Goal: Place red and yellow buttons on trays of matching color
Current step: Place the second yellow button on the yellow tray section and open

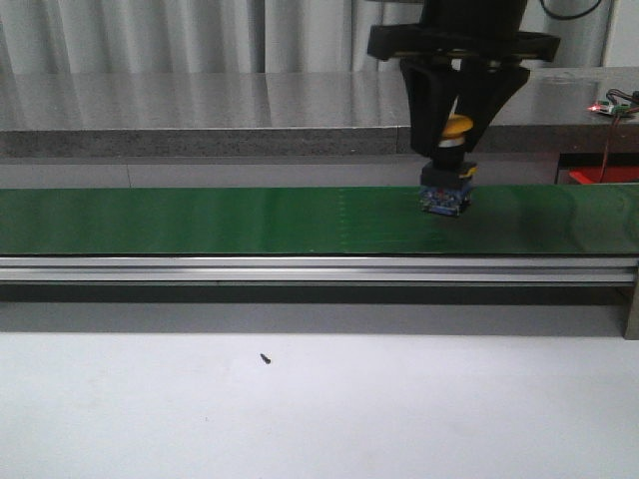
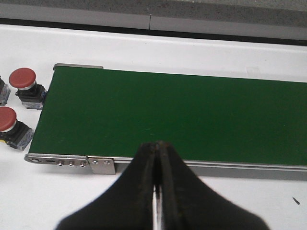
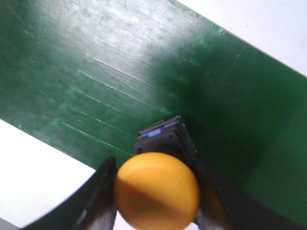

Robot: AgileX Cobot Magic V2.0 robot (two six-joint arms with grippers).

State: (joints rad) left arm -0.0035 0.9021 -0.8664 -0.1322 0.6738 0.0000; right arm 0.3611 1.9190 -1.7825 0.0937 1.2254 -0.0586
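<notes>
A yellow button (image 3: 157, 190) with a black and blue body (image 3: 165, 136) is pinched at its cap between my right gripper's (image 3: 156, 194) black fingers (image 3: 102, 191). In the front view the same yellow button (image 1: 456, 126) hangs in the right gripper (image 1: 449, 150), and its base (image 1: 446, 195) is at or just above the green conveyor belt (image 1: 200, 220). My left gripper (image 2: 157, 149) is shut on nothing, over the belt's near rail. Two red buttons (image 2: 23, 78) (image 2: 5, 119) stand on the white table just off the belt's end (image 2: 48, 110). No trays are in view.
An aluminium rail (image 1: 300, 267) runs along the belt's front edge. A small black screw (image 1: 266, 358) lies on the white table. Behind the belt is a stone counter (image 1: 200, 100), with a circuit board (image 1: 616, 104) and a red item (image 1: 599, 177) at the right.
</notes>
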